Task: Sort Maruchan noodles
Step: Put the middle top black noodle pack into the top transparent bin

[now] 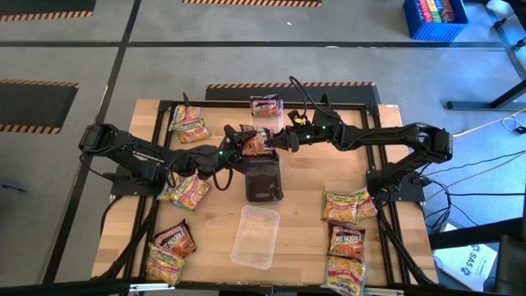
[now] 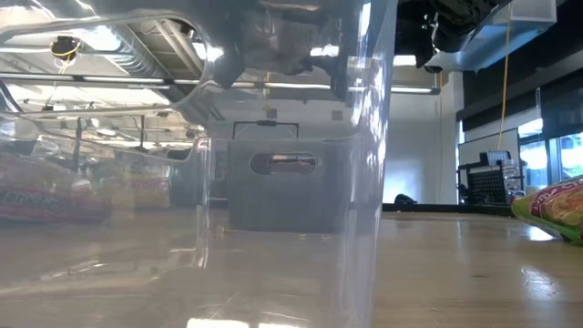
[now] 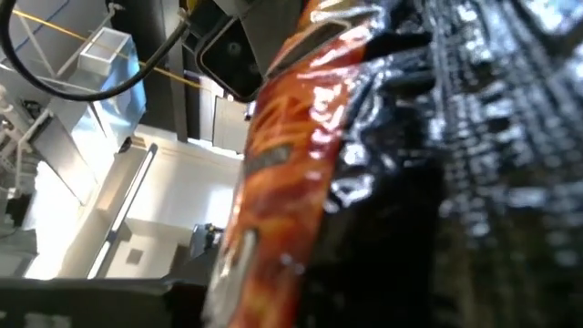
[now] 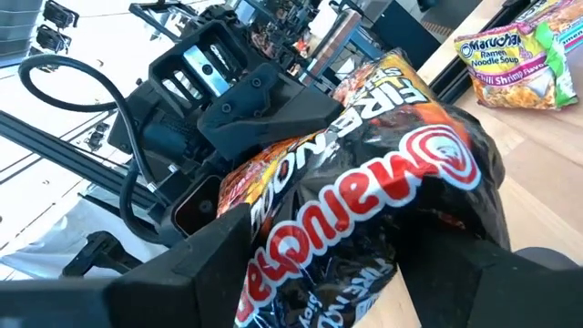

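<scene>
A dark brown-red Maruchan noodle packet (image 1: 258, 145) hangs in the air over the table's middle, above a dark grey box (image 1: 265, 179). My left gripper (image 1: 244, 149) comes at it from the left and my right gripper (image 1: 274, 141) from the right; both are shut on it. The right wrist view shows the packet's crumpled printed face (image 4: 364, 191) with the left gripper (image 4: 239, 117) behind it. In the left wrist view the packet (image 3: 301, 155) fills the middle and right of the frame. Other noodle packets lie flat on the table: green-and-orange ones (image 1: 189, 125) (image 1: 347, 205), dark ones (image 1: 174, 240). My left gripper holds the packet's left end (image 4: 273, 159), coming level from the table's left; the packet hides its fingertips. The packet is clear of the table. My right gripper pinches the packet's right end (image 4: 383, 273) between its two fingers (image 4: 182, 273), level from the table's right. The wrapper is crumpled between the two grippers.
A clear plastic tray (image 1: 255, 234) lies near the front edge and fills the left two thirds of the low view (image 2: 273, 182). Another clear tray with a dark packet (image 1: 265, 107) stands at the far edge. More packets lie at the front left (image 1: 164, 263) and front right (image 1: 345, 275).
</scene>
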`<state>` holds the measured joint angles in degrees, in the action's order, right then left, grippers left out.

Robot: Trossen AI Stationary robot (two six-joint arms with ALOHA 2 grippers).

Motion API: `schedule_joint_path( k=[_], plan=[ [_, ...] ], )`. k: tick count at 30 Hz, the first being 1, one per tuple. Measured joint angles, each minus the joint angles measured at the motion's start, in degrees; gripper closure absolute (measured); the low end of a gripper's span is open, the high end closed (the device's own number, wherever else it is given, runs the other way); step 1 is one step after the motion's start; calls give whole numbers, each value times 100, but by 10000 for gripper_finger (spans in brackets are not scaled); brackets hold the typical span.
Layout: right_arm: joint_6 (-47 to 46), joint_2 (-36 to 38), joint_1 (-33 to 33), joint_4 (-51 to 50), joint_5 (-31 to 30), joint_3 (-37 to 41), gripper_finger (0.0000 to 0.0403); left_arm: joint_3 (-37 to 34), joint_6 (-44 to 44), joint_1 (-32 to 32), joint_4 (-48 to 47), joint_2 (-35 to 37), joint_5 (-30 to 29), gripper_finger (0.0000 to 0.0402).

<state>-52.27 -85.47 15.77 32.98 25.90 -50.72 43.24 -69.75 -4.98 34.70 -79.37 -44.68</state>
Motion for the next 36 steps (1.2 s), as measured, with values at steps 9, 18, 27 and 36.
schedule_joint_path(
  k=[9,18,27,36],
  plan=[
    [184,-160,-28,106,-146,7,192,0,115,158,-13,-90,406,232],
    [275,-270,-38,307,-196,7,285,-11,-196,-2,-14,-59,-39,231],
    [282,-275,-37,398,-196,7,280,0,-145,-32,-24,-57,-147,231],
    [279,-275,-37,401,-191,7,279,2,55,-29,-52,-56,-132,230]
  ],
)
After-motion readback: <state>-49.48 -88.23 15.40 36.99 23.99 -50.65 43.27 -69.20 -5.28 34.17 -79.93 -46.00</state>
